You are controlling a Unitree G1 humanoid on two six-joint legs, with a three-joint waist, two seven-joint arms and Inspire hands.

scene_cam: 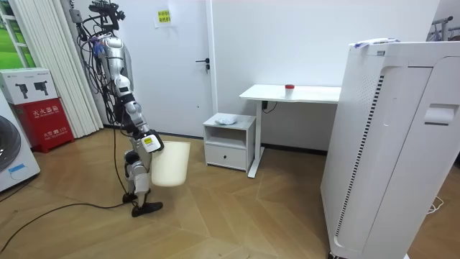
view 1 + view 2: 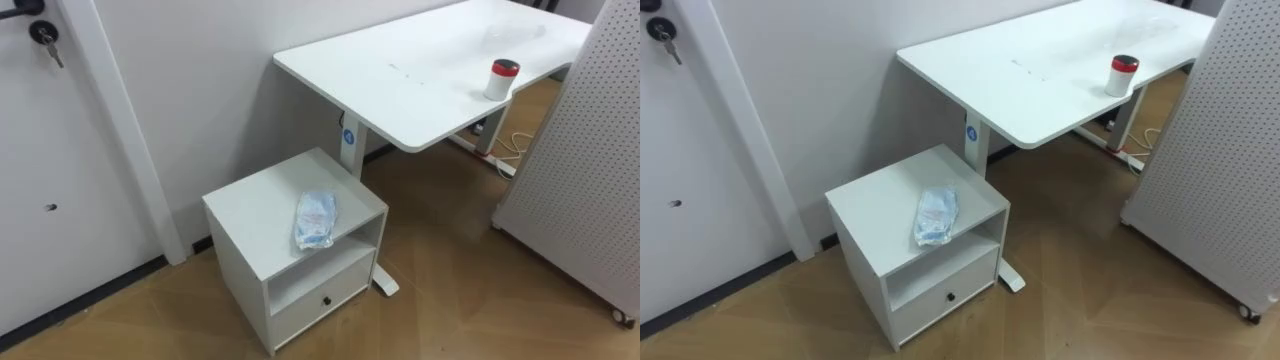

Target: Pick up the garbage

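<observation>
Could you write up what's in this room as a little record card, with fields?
robot: stands on the wood floor, facing a small white cabinet
right hand: at the rim of a pale bin
garbage: crumpled plastic wrapper, lying on the cabinet's top
cabinet: open shelf above a drawer, beside the desk
desk: white, bears a red-capped container

The robot stands upright at the room view's left, facing that view's right. Its right arm slopes down and forward, bent at the elbow, the right hand [image 1: 150, 142] low before its hips.
</observation>
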